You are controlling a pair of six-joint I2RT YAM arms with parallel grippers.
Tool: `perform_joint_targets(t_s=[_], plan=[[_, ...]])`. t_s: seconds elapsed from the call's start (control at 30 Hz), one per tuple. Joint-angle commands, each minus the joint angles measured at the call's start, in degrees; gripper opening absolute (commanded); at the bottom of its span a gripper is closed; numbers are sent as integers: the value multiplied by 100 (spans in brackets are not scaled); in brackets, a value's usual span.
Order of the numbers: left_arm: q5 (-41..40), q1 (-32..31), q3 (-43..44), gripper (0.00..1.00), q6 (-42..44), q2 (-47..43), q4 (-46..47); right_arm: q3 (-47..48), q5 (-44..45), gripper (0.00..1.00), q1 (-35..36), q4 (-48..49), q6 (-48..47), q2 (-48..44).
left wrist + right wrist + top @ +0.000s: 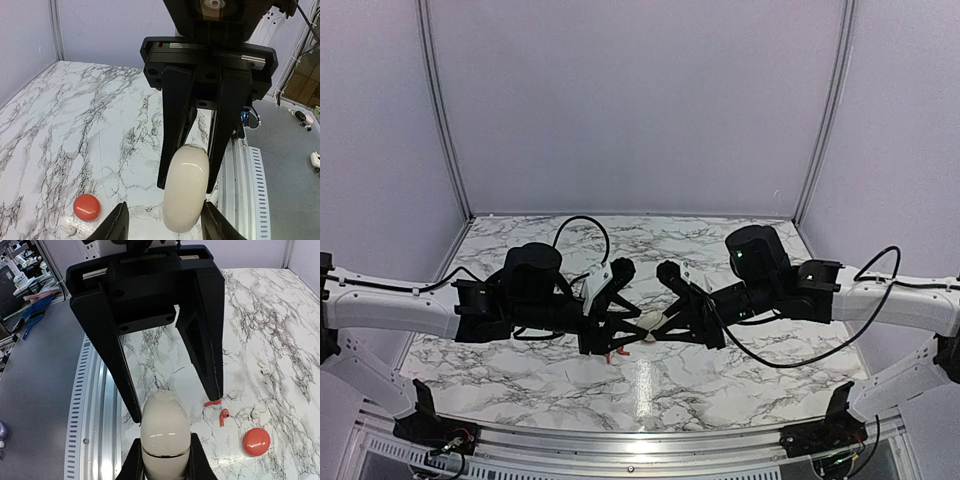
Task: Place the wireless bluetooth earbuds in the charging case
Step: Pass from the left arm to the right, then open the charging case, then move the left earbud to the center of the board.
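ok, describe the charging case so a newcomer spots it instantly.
On the grey-veined white marble table, look where the two black arms meet. There the right arm's black two-finger gripper pinches the charging case, a smooth white pebble-shaped plastic shell, above the surface. Unlike the red plastic dome and two tiny red stemmed earbuds lying below, it is white, large and held.

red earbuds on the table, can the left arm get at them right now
Probably yes: the left fingers are open, gripping nothing, well above the earbuds, which lie uncovered on the marble. It must first clear the case that the right fingers hold.
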Motion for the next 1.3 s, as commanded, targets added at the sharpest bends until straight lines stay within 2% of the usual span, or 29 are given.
perform_joint_targets(t_s=[0.0,0.4,0.93,1.1,1.27], plan=[[-393,22,161,49,-207,-124,109,19,120,0,101,-133,-129,-160],[-403,253,157,45,-481,-231,105,-77,394,0,323,-248,-297,-121],[-174,443,101,45,-652,-168,104,-353,513,0,348,86,-303,-514],[-618,609,-61,54,-713,-366,100,-571,615,0,327,333,-83,-720],[-1036,1161,-120,59,-1210,-283,-121,-1122,1042,0,309,1017,65,-1364]])
